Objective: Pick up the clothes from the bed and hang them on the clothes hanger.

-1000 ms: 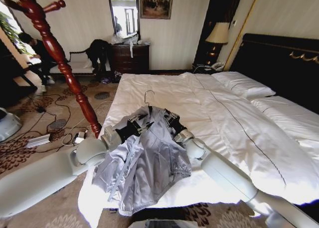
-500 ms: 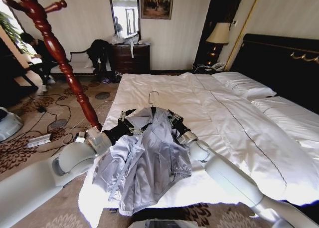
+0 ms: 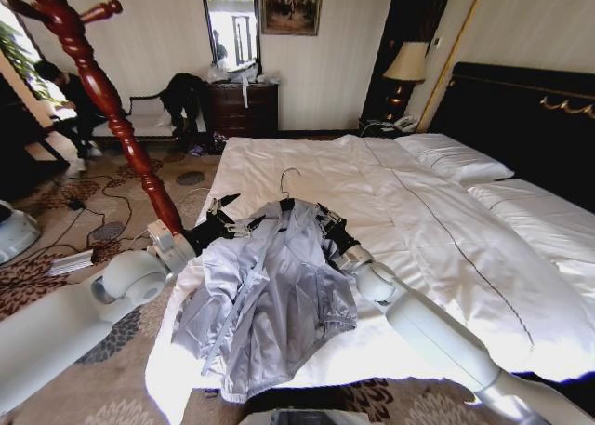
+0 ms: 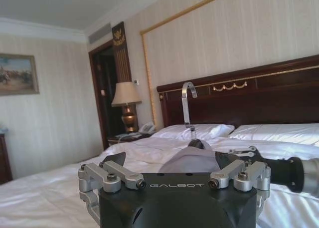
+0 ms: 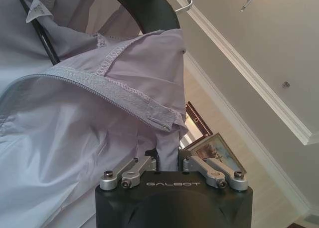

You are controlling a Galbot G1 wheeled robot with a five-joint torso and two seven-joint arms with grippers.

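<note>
The light grey jacket, the clothes [image 3: 270, 295], hangs over the bed's [image 3: 428, 239] near corner, its shoulders on the black clothes hanger, whose silver hook [image 3: 285, 178] stands up above the collar. My right gripper [image 3: 323, 220] is shut on the jacket's shoulder; the right wrist view shows the fabric [image 5: 124, 88] pinched in the right gripper [image 5: 168, 160] below the hanger's black arm [image 5: 147, 11]. My left gripper [image 3: 226, 217] is open just left of the jacket, apart from it. In the left wrist view the left gripper [image 4: 172, 160] faces the hook [image 4: 188, 96] and collar [image 4: 192, 160].
A red turned-wood coat stand post [image 3: 102, 95] rises close to my left arm. Cables and a power strip [image 3: 72, 260] lie on the carpet at left. A dark dresser [image 3: 244, 107] stands at the back wall, and a lamp [image 3: 406, 64] beside the dark headboard [image 3: 521, 109].
My left gripper has drawn back to the left, off the jacket's collar, and now stands clear of it. The right gripper keeps its hold; the hanger hook shifted slightly right.
</note>
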